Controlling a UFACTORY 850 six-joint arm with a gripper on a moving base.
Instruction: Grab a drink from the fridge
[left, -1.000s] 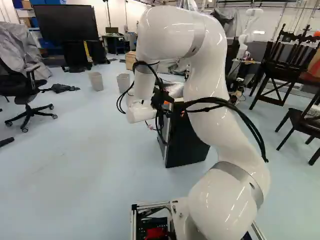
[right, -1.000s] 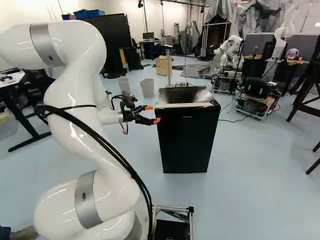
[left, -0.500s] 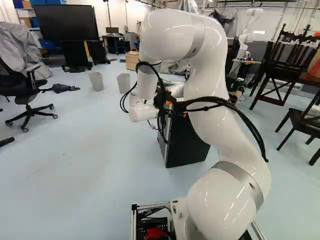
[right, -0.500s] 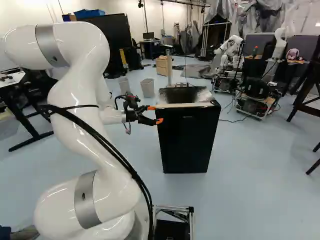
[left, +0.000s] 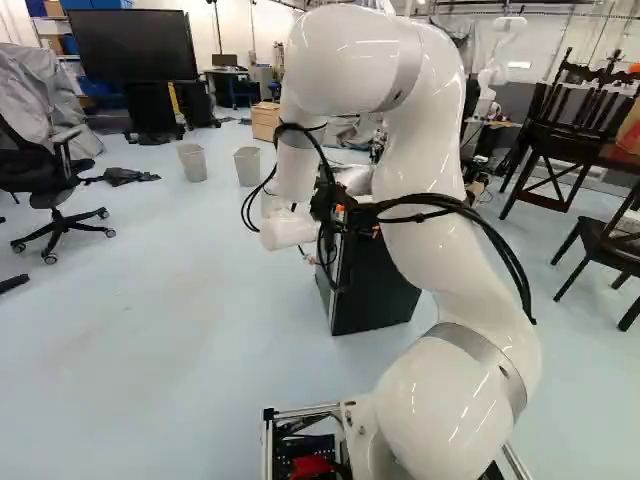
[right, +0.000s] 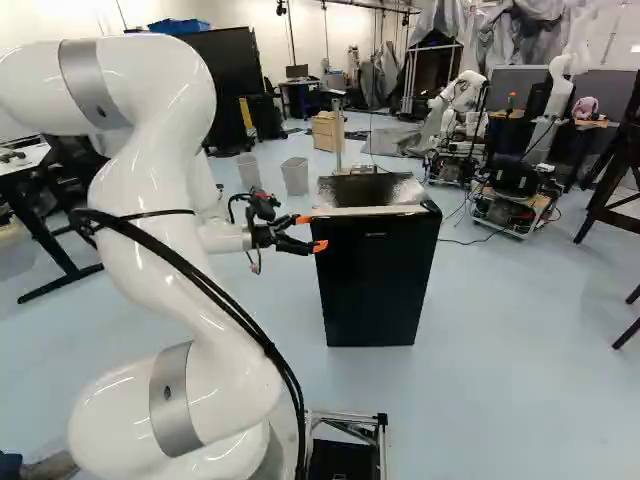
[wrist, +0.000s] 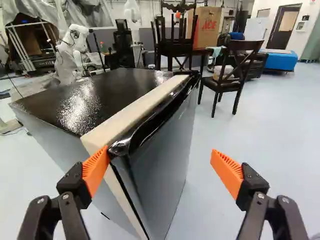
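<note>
In the left base view, can see the fridge (left: 380, 300) upright on the floor (left: 180, 320), partly covered by the white arm (left: 425, 130). In the right base view, can see almost the whole fridge, with the gripper (right: 311, 232) at the left corner of its top front edge; beyond the back edge, can spot another robot (right: 462, 105). In the wrist view, find the gripper (wrist: 159, 151) spread wide, one orange pad (wrist: 95, 171) over the fridge's near top corner, by the end of the pale strip (wrist: 135, 110); cannot tell touching from just beside. See the other pad well apart, past the door's side, and a dark chair (wrist: 235, 67) beyond the far corner.
</note>
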